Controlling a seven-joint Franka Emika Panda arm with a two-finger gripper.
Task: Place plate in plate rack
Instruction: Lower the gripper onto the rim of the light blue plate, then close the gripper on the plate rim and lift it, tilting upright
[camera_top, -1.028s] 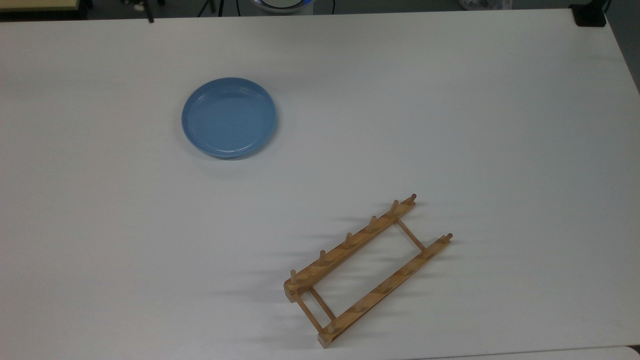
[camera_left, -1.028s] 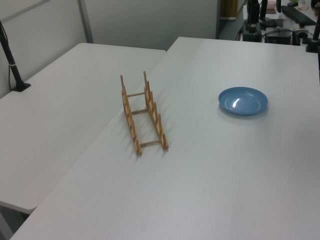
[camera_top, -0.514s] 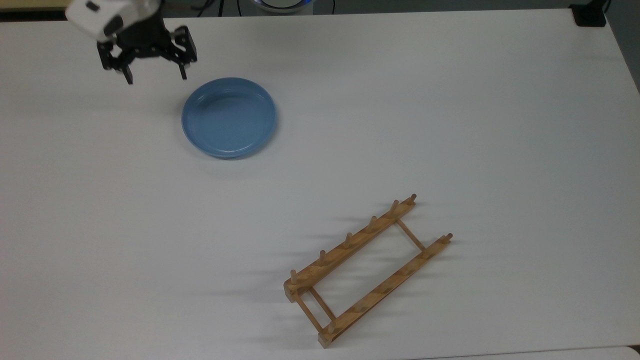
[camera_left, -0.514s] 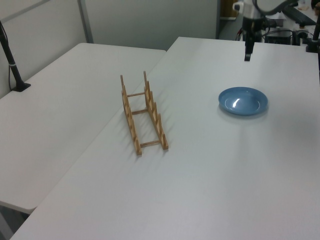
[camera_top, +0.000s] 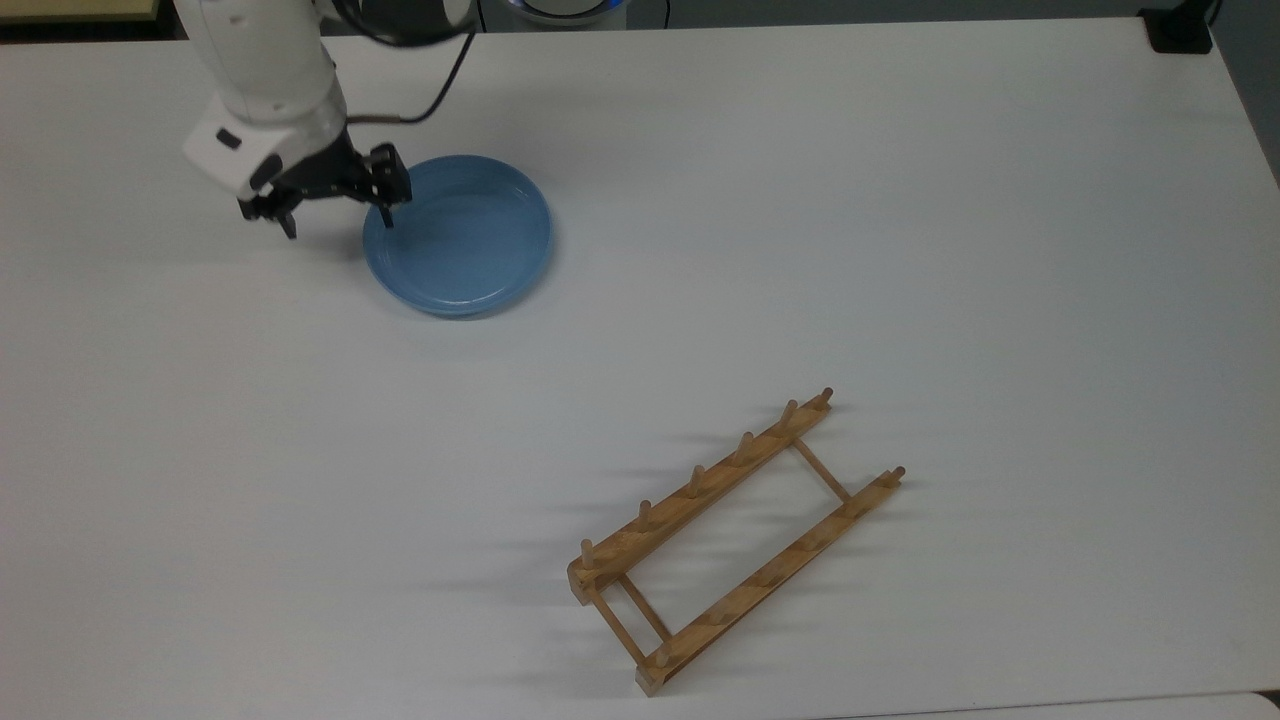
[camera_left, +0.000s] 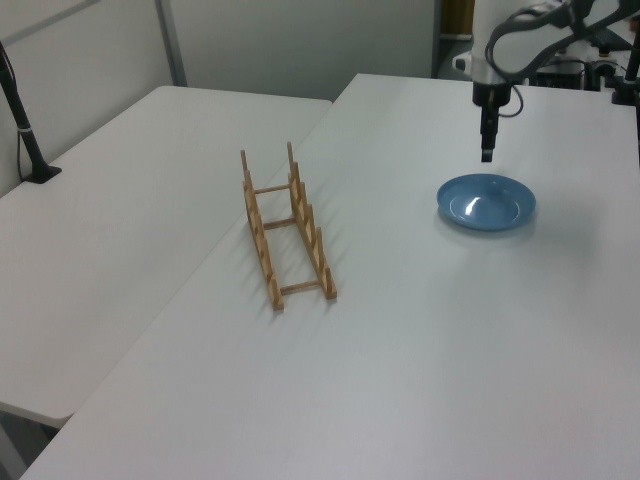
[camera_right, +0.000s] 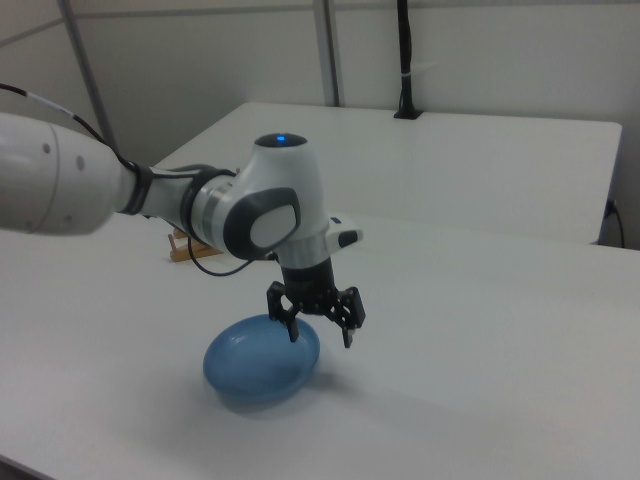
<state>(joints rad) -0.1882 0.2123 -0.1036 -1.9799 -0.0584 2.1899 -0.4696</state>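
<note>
The light-blue plate (camera_top: 460, 237) lies flat on the white table (camera_top: 900, 200), toward the top view's upper left. My gripper (camera_top: 340, 227) hovers open just above the plate's left rim in the top view; one finger is over the rim and the other is outside it. In the left view the gripper (camera_left: 487, 155) hangs a little above the far edge of the plate (camera_left: 486, 202). The right view shows the open gripper (camera_right: 321, 340) at the right edge of the plate (camera_right: 255, 365). The wooden plate rack (camera_top: 700, 490) stands empty at the top view's lower right, also visible as the rack (camera_left: 262, 240) in the left view.
A black mount (camera_top: 1180, 30) sits at the table's far right corner in the top view. A second white table (camera_left: 110, 200) with a black pole (camera_left: 25, 130) adjoins on the left view's left. The rack is close to the table's near edge in the top view.
The arm came in from the top view's upper left and dropped toward the plate, ending with its open fingers over the plate's left rim. Plate and rack have not moved.
</note>
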